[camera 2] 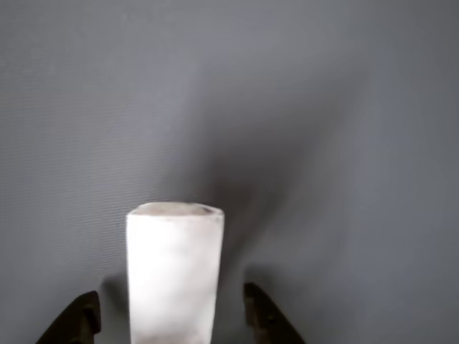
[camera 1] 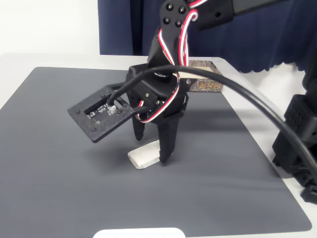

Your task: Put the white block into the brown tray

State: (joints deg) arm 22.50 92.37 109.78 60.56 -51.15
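Observation:
The white block [camera 1: 142, 156] lies flat on the dark grey mat, near its middle. My gripper [camera 1: 151, 150] points straight down over it, one finger on each side of the block. In the wrist view the white block [camera 2: 174, 276] stands between the two dark fingertips [camera 2: 267, 320], with a gap of mat showing on either side. The gripper [camera 2: 171, 324] is open and not touching the block. The brown tray [camera 1: 207, 78] sits at the mat's far edge, mostly hidden behind the arm; a wood-grain side with printed marks shows.
The grey mat [camera 1: 59, 163] covers most of the white table. A wider white rounded shape [camera 1: 139, 233] pokes in at the bottom edge. A thick black cable [camera 1: 257, 106] runs right towards a black base [camera 1: 299, 144]. Dark blue curtain hangs behind.

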